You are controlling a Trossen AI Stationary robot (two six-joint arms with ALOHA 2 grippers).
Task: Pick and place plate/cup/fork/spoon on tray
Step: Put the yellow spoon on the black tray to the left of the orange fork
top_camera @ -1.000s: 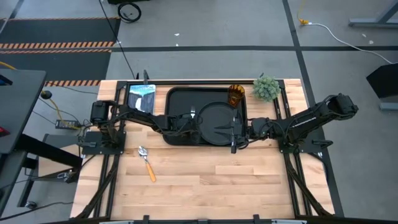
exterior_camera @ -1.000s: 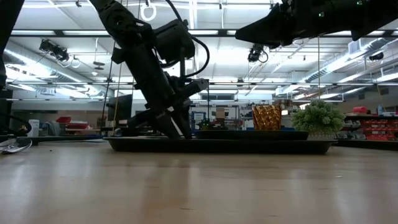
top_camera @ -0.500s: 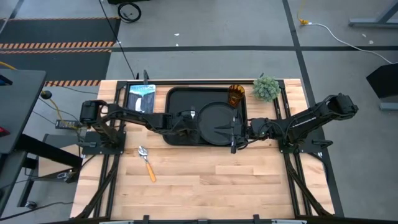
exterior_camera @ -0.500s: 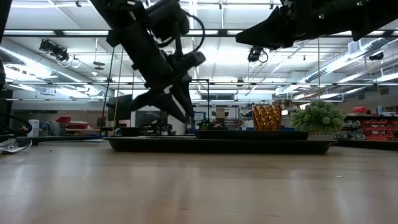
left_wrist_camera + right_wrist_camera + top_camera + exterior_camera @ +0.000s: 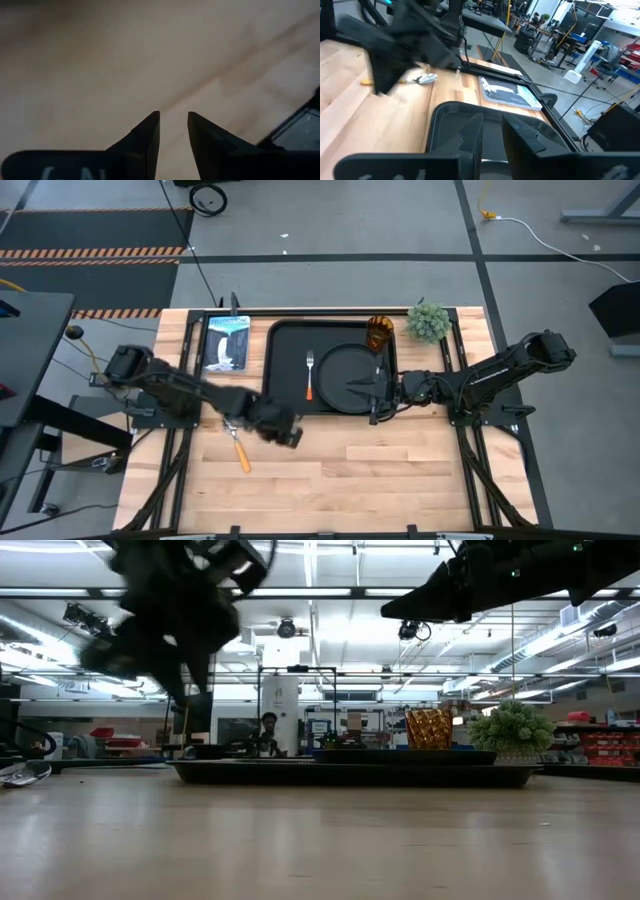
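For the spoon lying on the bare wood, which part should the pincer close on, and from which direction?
Probably the yellow-orange handle of the spoon, taken from straight above. It lies flat on the table, bowl toward the tray and handle slanting toward the near edge, so the fingers would close across the slim handle. The left pincer is just beside it; the bowl is rounder and likely to slip.

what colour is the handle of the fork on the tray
Orange-red, below silver tines. The fork lies on the black tray left of the plate; the high view shows it best.
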